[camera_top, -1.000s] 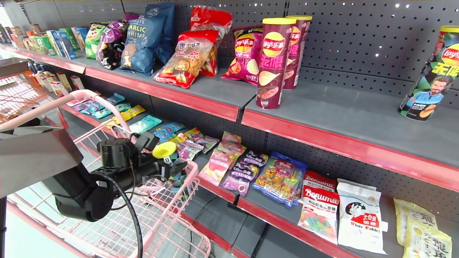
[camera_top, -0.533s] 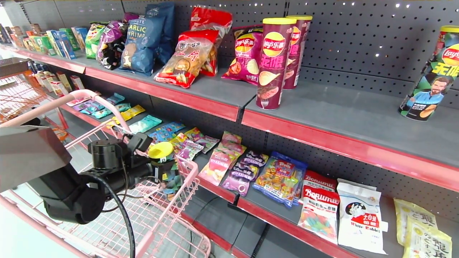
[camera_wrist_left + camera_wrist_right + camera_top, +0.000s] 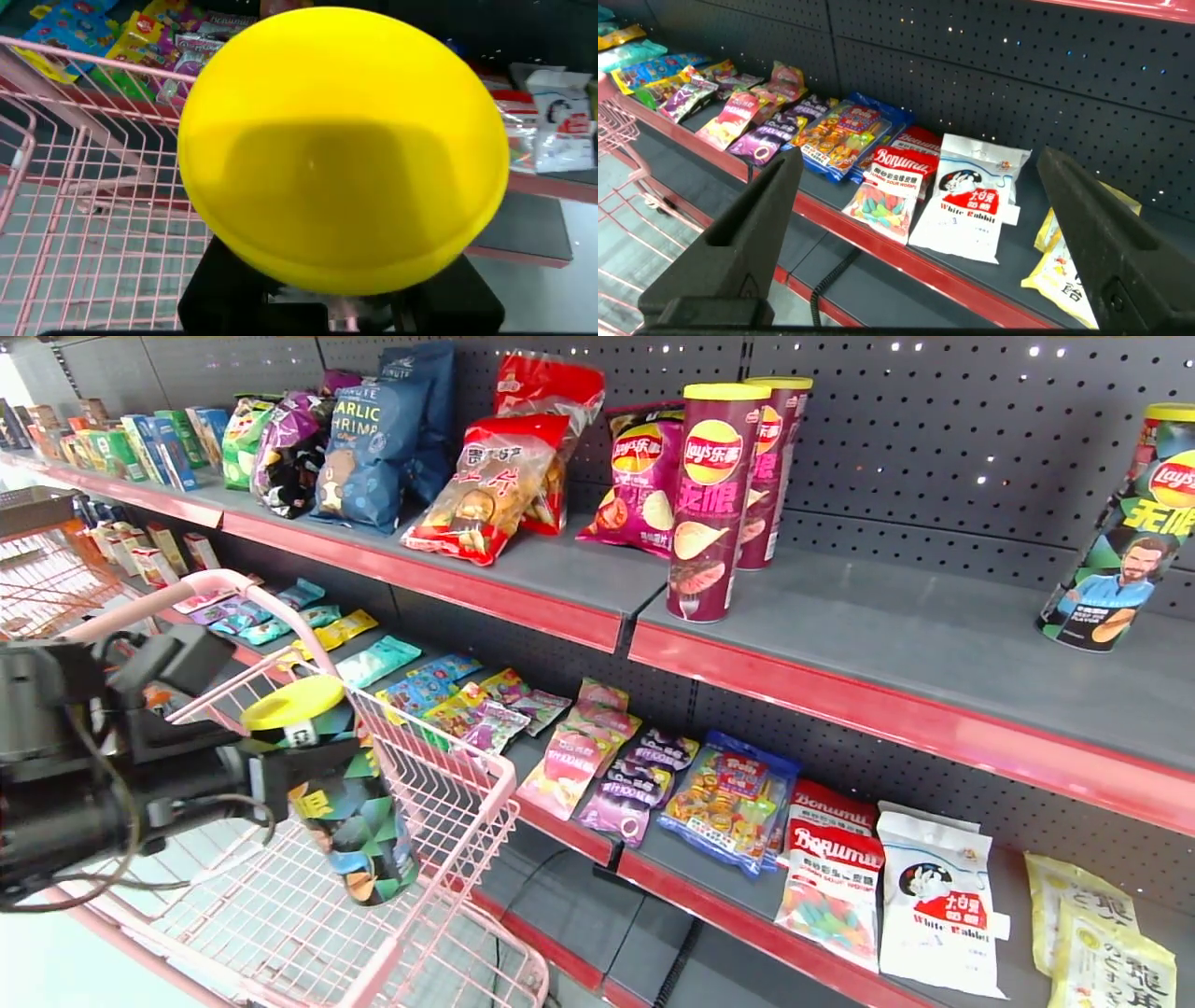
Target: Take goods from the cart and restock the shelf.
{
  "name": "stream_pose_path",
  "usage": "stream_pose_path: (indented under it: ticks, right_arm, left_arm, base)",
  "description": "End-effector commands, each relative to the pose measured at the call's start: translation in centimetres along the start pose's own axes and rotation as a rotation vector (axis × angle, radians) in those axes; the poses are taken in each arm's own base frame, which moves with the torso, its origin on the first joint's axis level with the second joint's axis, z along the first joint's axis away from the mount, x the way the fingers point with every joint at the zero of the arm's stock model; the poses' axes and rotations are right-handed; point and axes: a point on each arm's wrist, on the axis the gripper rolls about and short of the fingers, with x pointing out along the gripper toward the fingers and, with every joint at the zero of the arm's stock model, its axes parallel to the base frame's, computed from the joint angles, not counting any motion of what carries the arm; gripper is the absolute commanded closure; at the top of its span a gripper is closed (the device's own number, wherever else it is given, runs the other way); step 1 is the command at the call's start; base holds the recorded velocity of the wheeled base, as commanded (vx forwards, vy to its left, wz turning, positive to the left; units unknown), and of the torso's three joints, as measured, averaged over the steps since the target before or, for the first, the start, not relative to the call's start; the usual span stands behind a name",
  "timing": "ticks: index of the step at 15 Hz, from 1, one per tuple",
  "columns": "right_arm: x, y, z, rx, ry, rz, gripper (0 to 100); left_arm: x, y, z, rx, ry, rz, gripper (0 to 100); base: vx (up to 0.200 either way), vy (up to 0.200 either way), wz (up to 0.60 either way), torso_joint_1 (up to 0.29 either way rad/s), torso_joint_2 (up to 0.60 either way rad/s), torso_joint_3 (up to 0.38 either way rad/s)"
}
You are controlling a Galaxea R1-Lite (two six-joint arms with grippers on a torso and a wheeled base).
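Can [image 3: 347, 812] hangs upright above the cart [image 3: 467, 803], at my eight o'clock, with my left gripper [image 3: 303, 767] clamped on it just under its lid. My right gripper [image 3: 920, 163] gapes wide, holding nothing.

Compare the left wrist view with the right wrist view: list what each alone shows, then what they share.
Left wrist only: the round yellow plastic lid of the gripped can. Right wrist only: the right gripper, its black fingers open, and a black cable below the lower shelf. Both: the pink wire cart, the white candy bag and colourful sweet packets on that shelf.
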Motion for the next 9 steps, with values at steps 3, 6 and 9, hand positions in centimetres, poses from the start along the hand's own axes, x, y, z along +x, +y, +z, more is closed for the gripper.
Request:
stream_pose_path:
  ticks: [3, 6, 9]
  right_arm:
    - [0.0, 0.0, 0.0, 0.0, 0.001, 0.0, 0]
    - [0.0, 0.0, 0.0, 0.0, 0.001, 0.0, 0]
    - [0.0, 0.0, 0.0, 0.0, 0.001, 0.0, 0]
  left_arm:
    - [-14.7, -6.3, -1.1, 0.073, -0.222, 0.047, 100]
    - [-16.2, -6.6, -1.5, 0.073, -0.292, 0.232, 100]
    - [-16.8, -6.8, -1.9, 0.075, -0.317, 0.267, 100]
  base:
    - [0.0, 0.0, 0.0, 0.097, -0.29, -0.181]
    - [0.0, 0.0, 0.0, 0.186, -0.52, -0.321]
    - [0.0, 0.0, 0.0, 0.22, -0.58, -0.357]
